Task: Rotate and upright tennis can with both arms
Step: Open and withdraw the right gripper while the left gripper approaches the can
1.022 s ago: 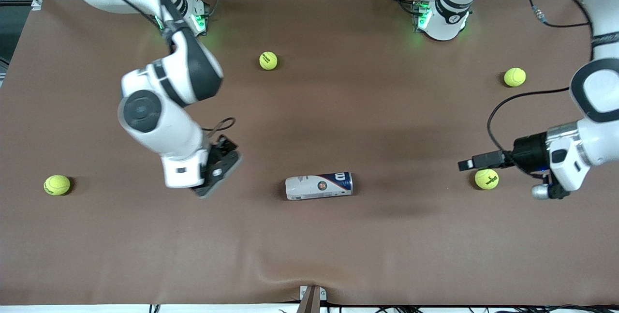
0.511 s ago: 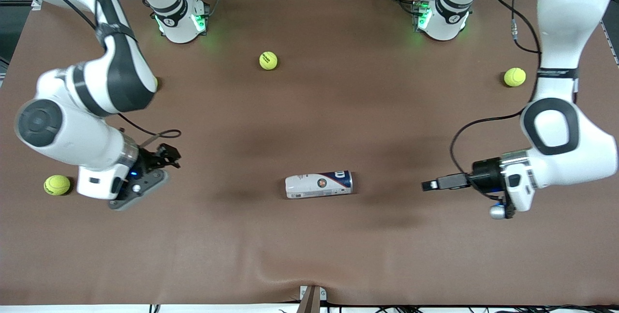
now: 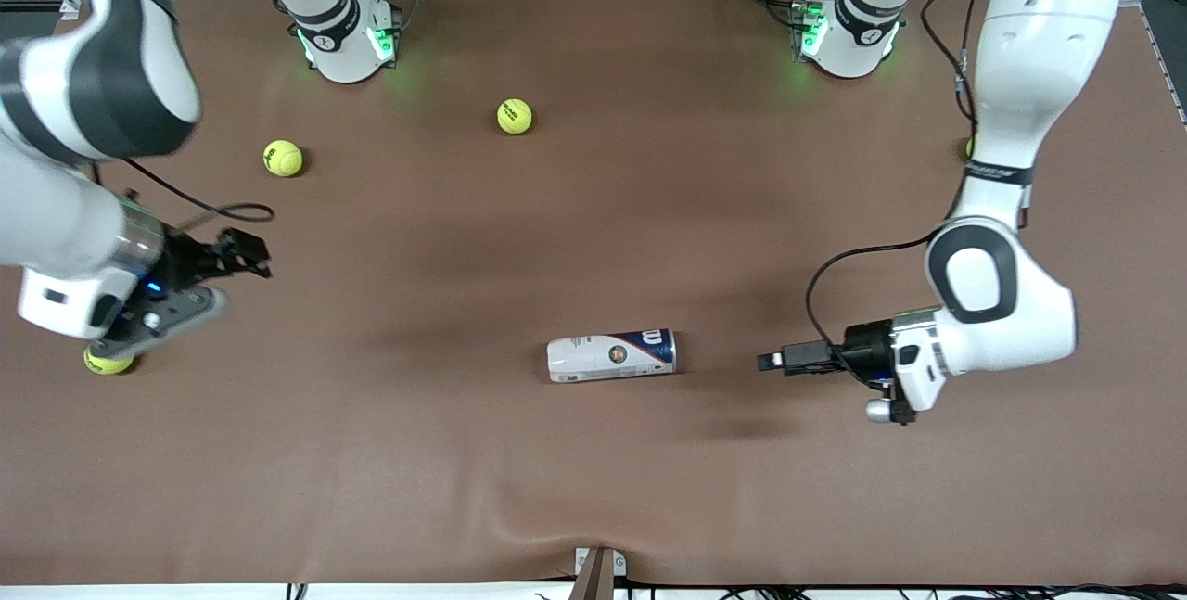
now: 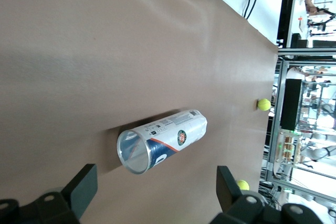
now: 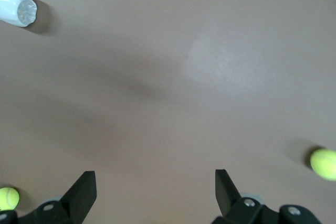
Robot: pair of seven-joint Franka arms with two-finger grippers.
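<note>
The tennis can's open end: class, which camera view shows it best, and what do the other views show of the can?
The left wrist view: the tennis can lies on its side, its silvery-rimmed mouth facing the camera. The front view shows its whole side but not into the mouth. The right wrist view catches only its closed end at the picture's edge.

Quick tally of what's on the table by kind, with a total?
Tennis balls: 4, the last only a sliver at the edge of the left arm
Tennis can: 1, lying on its side
Total: 5 in view; the arms may hide more.
</note>
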